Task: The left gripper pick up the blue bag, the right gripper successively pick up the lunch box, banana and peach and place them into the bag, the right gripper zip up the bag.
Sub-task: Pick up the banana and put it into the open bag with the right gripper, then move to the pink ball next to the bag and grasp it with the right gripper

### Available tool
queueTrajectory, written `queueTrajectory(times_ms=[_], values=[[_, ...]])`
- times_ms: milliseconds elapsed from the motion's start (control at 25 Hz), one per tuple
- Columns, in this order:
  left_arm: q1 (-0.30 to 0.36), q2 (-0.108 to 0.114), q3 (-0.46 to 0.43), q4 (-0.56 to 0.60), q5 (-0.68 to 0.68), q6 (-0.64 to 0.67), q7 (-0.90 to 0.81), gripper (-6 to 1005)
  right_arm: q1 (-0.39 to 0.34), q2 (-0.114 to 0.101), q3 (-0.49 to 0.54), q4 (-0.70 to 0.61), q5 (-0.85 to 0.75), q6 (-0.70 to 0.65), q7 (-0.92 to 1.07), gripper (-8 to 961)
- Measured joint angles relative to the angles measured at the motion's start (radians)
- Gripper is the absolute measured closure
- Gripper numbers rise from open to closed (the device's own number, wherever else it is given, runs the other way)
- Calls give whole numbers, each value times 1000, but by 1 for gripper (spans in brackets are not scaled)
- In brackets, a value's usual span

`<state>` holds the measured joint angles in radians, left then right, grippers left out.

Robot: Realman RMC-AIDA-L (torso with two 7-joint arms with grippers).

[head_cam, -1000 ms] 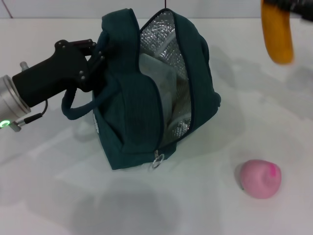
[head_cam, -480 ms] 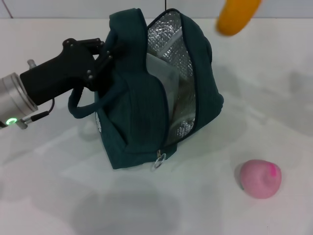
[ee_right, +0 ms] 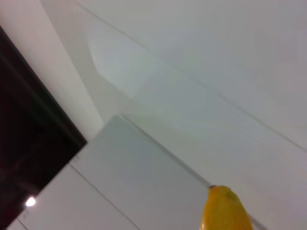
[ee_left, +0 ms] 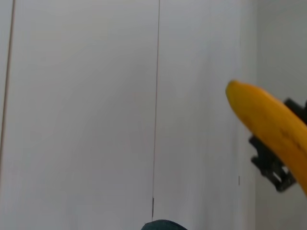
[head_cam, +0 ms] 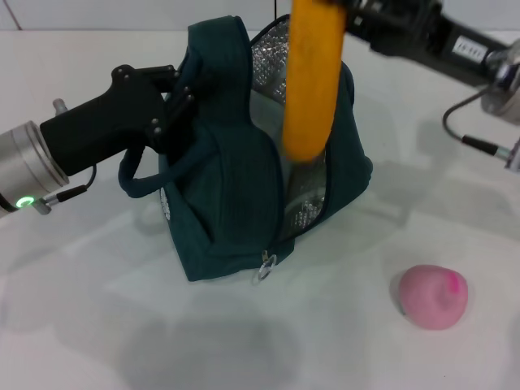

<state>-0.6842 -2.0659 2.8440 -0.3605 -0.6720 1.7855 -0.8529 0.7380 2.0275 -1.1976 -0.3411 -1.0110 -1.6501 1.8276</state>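
Head view: right gripper [head_cam: 340,10] above bag [head_cam: 236,187]

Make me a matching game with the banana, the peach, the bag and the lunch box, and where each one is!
Things:
1. banana
2. peach
3. blue bag
4. lunch box

Places:
A. inside the open bag
B. lying alone on the white table
C. held by the left gripper
D. hanging from the right gripper over the bag's opening

Pairs: 1-D, 2-B, 3-C, 4-A
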Motion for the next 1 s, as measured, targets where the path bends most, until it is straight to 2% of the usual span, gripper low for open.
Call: queueTrajectory(times_ms=[400,800,1000], values=[[1,-2,0,-5,0,-1,0,930,-13,1,-122,-8,-21,142,-112,440],[0,-6,0,-8,0,-2,0,930,-20,-1,-134,-46,-18,221,-175,425],[2,-8,0,-8,0,-2,0,930,-70,-6,-90,-107,12,227,-250,229]])
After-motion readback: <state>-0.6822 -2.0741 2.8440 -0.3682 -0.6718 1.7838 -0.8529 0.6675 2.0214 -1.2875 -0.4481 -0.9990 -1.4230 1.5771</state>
